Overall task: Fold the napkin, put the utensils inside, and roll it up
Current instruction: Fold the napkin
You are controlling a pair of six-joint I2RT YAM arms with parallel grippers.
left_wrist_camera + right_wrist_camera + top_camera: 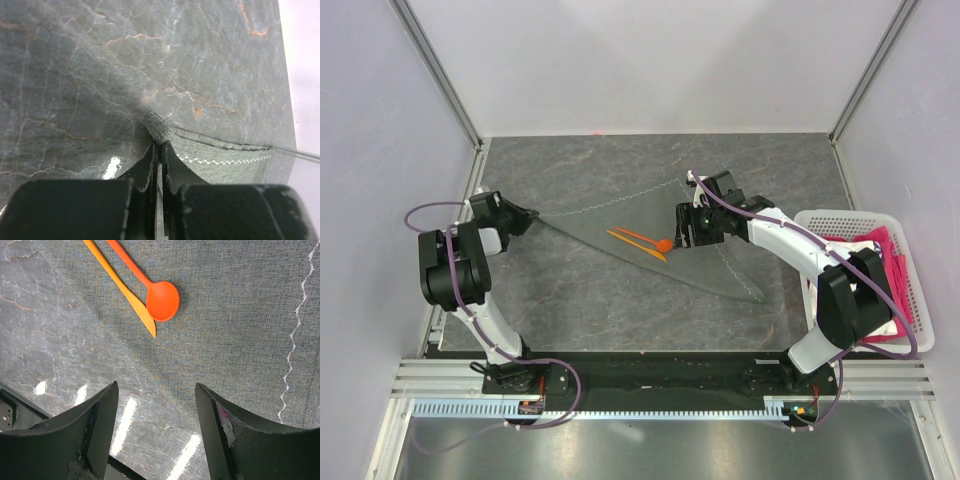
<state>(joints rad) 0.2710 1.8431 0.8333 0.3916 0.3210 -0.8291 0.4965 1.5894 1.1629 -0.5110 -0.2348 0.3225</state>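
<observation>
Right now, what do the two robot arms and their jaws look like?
Both the left arm and the right arm mix bulky black joint housings with smooth white links. A purple cable loops along each to its base. The jaws are matte black, broad and tapering to thin tips; the right arm's show a small pink mark on one inner face.

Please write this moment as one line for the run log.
left gripper: shut on napkin corner | right gripper: open, near utensils | utensils: lying on napkin
</observation>
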